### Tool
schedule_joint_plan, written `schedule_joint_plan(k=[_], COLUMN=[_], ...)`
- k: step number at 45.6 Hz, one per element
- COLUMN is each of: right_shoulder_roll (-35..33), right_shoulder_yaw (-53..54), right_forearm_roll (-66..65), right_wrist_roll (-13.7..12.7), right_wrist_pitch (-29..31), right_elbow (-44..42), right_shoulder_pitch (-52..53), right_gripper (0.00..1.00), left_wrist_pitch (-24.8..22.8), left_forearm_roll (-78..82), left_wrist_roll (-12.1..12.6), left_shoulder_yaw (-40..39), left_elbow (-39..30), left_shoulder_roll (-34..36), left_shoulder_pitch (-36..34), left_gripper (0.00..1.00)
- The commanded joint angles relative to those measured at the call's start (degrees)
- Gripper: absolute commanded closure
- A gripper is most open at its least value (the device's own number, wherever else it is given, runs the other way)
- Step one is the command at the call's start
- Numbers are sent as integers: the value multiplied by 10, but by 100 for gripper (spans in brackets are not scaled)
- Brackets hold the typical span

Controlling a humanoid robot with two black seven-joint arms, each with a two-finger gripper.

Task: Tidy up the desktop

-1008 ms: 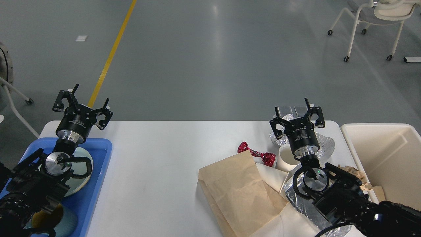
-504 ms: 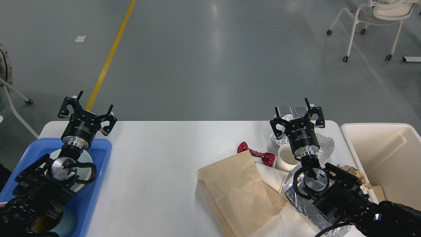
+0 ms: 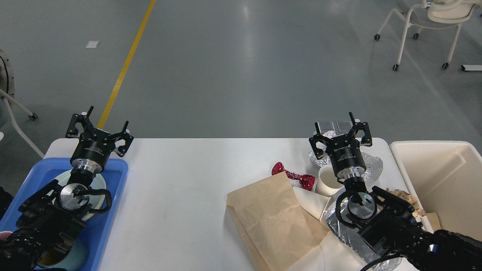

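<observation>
The white desktop [image 3: 180, 177] fills the lower view. On its right lie a brown paper bag [image 3: 271, 218], a red foil wrapper [image 3: 293, 175], a white paper cup [image 3: 328, 180] and crumpled silver foil [image 3: 371, 165]. My right gripper [image 3: 340, 131] is open and empty, held above the foil and cup near the far edge. My left gripper [image 3: 98, 126] is open and empty, held above the far edge of the blue tray [image 3: 113, 180], which holds a pale plate [image 3: 98, 180] and a teal cup [image 3: 75, 256].
A cream bin [image 3: 440, 180] stands off the desktop's right end, with crumpled brown paper [image 3: 408, 201] by its near-left corner. White paper [image 3: 331, 256] lies under the bag. A wheeled chair [image 3: 429, 22] stands far right on the grey floor.
My left arm has drawn down and slightly right over the blue tray, its gripper still open. The right arm and the litter have not moved.
</observation>
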Motion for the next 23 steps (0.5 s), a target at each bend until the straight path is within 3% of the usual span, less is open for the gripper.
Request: schedule_joint_plan(k=[1,23], right_shoulder_roll=[0,0], right_shoulder_yaw=[0,0], right_forearm_roll=[1,0], right_wrist_roll=[0,0], right_wrist_pitch=[0,0], right_elbow=[0,0], right_shoulder_pitch=[0,0], right_gripper=[0,0], left_wrist_pitch=[0,0], left_forearm_roll=[0,0], left_wrist_roll=[0,0], left_shoulder_yaw=[0,0], left_elbow=[0,0], left_shoulder_roll=[0,0], left_shoulder_pitch=[0,0], left_gripper=[1,1])
